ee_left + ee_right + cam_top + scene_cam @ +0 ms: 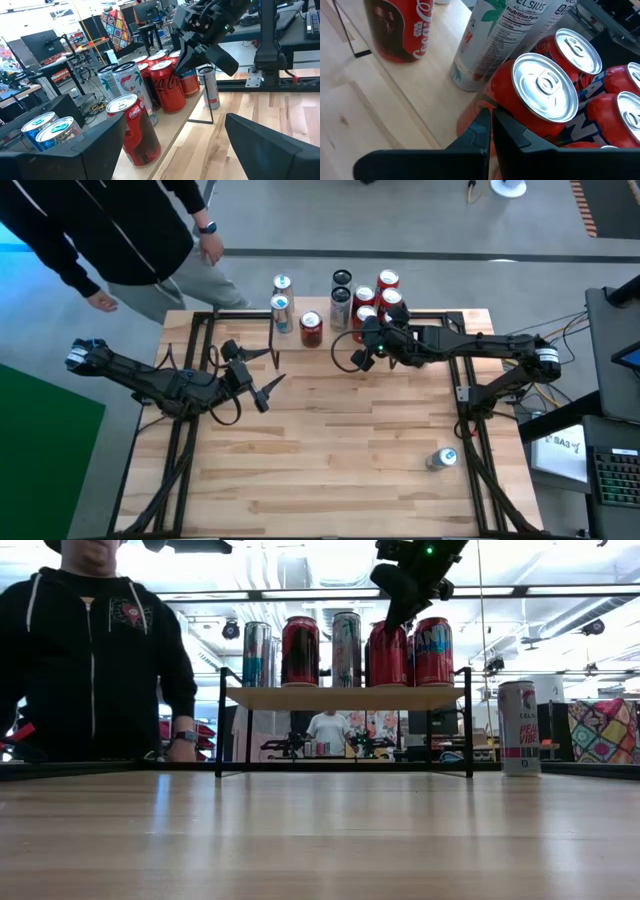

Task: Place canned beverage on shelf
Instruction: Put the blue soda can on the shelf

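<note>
The shelf (345, 698) stands at the table's far edge. Several cans stand upright on its plank, red ones and tall slim ones. My right gripper (491, 125) is shut and empty. It slants down from the near right at a red can (545, 95) in the shelf's right-hand group, and in the low view its tip (392, 618) is at that can's top edge (388, 655). My left gripper (265, 385) hovers level and open over the table's left half, nothing between its fingers (75, 150), and looks along the shelf (172, 125). My right gripper's shut fingertips (485, 122) stand against the upper side wall of the red can (482, 107), just below its rim, slanting down from the near side. I cannot tell whether they touch it. The can stands upright on the shelf among the other red cans.
A tall white can (518, 728) stands on the table to the right of the shelf. A silver can (441, 459) is on the near right of the table. A person in a dark hooded top (95, 660) stands behind the far left corner. The table's middle is bare wood.
</note>
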You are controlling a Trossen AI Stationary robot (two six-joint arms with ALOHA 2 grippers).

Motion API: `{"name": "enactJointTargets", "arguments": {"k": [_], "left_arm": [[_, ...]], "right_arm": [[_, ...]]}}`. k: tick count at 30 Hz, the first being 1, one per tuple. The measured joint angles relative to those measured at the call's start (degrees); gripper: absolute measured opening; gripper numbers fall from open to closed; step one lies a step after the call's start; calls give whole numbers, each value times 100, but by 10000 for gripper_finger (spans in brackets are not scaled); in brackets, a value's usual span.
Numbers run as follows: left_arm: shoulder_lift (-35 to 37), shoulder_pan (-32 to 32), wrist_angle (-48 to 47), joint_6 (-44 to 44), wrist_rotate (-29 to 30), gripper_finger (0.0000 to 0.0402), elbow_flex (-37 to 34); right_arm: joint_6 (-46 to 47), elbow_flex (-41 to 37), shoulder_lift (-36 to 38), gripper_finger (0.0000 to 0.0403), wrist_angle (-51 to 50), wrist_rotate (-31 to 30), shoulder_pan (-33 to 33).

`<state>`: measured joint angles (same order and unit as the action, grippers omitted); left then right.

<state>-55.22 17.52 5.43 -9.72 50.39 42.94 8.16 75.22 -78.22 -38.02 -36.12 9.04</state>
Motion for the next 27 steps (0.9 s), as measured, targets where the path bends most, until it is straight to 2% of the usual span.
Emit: {"name": "enactJointTargets", "arguments": {"k": [7,14,18,22,27], "left_arm": [[0,0,5,146,-214,325,0],[0,0,233,188,-311,325,0],[0,0,263,315,-400,325,0],[-31,0,312,479,-813,325,0],[-457,-23,995,346,-903,325,0]], "right_arm": [[82,244,204,9,-92,496,-287],[-74,204,675,9,-4,507,-665],[-89,-138,946,9,183,724,-826],[-84,-629,1273,9,597,914,-950],[-106,-1311,1678,9,1082,916,-968]]}}
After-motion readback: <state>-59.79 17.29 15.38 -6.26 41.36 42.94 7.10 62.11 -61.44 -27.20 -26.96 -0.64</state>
